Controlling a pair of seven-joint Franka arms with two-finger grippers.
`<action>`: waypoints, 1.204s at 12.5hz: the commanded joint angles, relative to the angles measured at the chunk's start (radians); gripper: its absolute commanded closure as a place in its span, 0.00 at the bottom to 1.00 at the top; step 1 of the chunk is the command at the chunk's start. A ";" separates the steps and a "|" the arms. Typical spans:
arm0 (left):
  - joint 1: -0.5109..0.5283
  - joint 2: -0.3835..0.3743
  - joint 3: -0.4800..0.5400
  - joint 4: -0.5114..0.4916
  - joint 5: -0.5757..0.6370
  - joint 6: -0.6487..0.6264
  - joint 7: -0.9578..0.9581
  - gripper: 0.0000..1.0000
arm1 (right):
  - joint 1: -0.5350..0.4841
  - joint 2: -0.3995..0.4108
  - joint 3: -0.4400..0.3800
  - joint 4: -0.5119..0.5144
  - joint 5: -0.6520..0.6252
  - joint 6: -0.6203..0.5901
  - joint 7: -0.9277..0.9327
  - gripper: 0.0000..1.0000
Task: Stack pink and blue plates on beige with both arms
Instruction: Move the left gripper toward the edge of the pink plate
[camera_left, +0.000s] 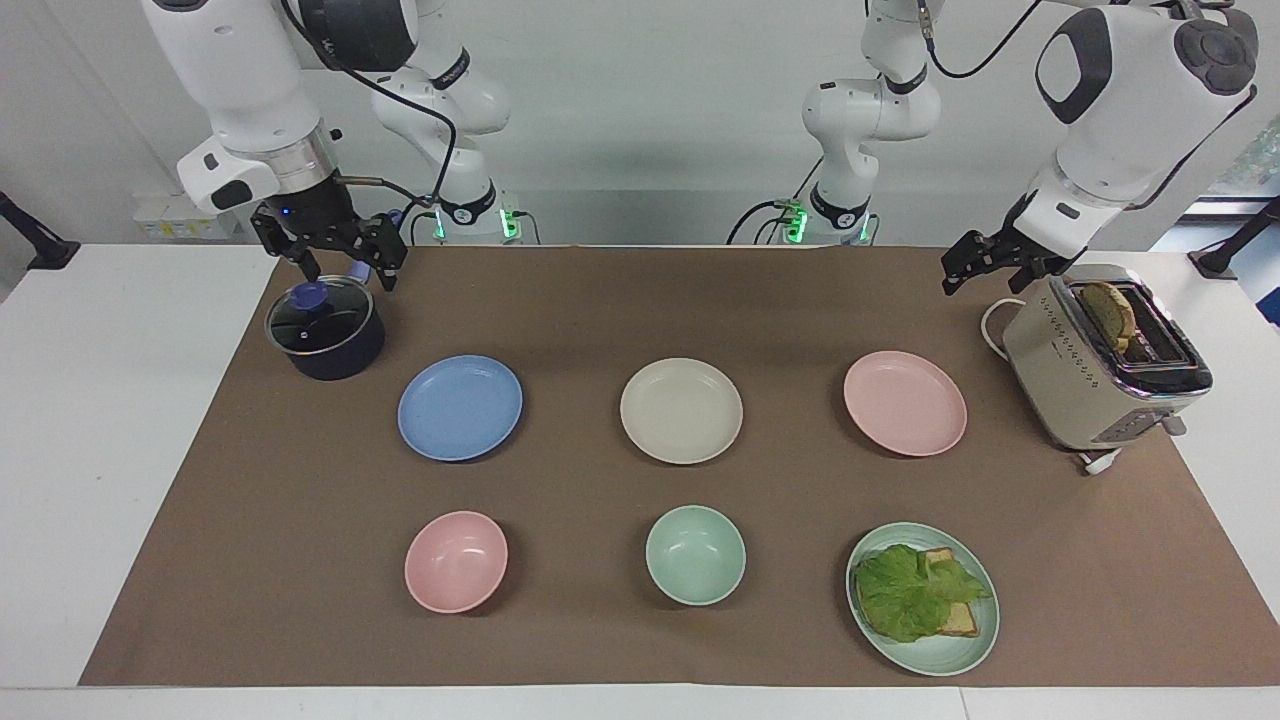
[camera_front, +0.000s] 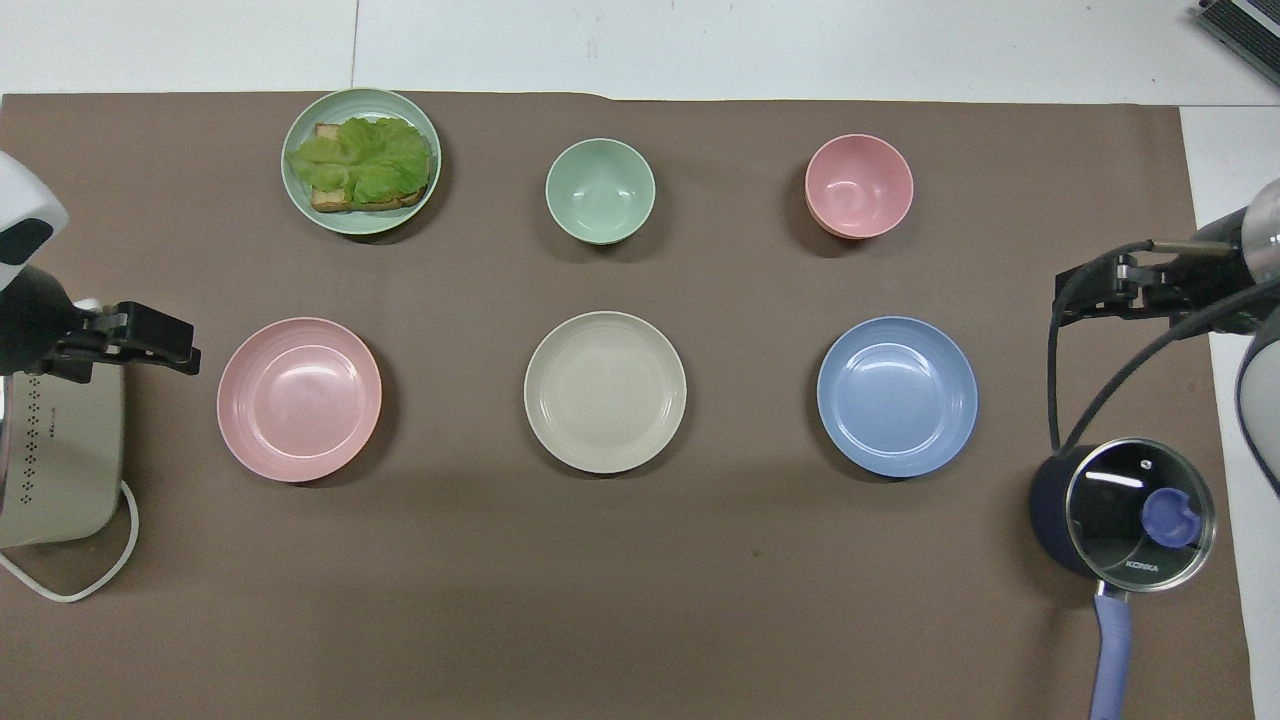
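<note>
Three plates lie in a row across the brown mat. The beige plate (camera_left: 681, 410) (camera_front: 605, 391) is in the middle. The blue plate (camera_left: 460, 407) (camera_front: 897, 395) lies toward the right arm's end, the pink plate (camera_left: 905, 403) (camera_front: 299, 398) toward the left arm's end. All three are bare and apart from each other. My right gripper (camera_left: 350, 275) (camera_front: 1085, 295) hangs open beside the pot, holding nothing. Above the toaster's edge my left gripper (camera_left: 983, 282) (camera_front: 160, 340) is open too, with nothing in it.
A dark pot with a glass lid (camera_left: 325, 328) stands at the right arm's end, a beige toaster (camera_left: 1100, 365) with toast at the left arm's end. Farther from the robots sit a pink bowl (camera_left: 456, 561), a green bowl (camera_left: 695, 554) and a green plate (camera_left: 940, 655) with lettuce on bread.
</note>
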 joint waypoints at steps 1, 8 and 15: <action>0.005 0.000 0.004 0.055 0.034 0.039 0.007 0.00 | -0.013 0.011 0.005 0.018 0.003 0.008 -0.034 0.00; 0.030 -0.005 0.013 -0.051 0.030 0.135 0.014 0.00 | -0.013 0.006 0.005 0.011 0.012 0.009 -0.023 0.00; 0.059 0.044 0.013 -0.384 0.030 0.488 0.014 0.00 | -0.011 0.003 0.005 0.003 0.013 0.031 -0.022 0.00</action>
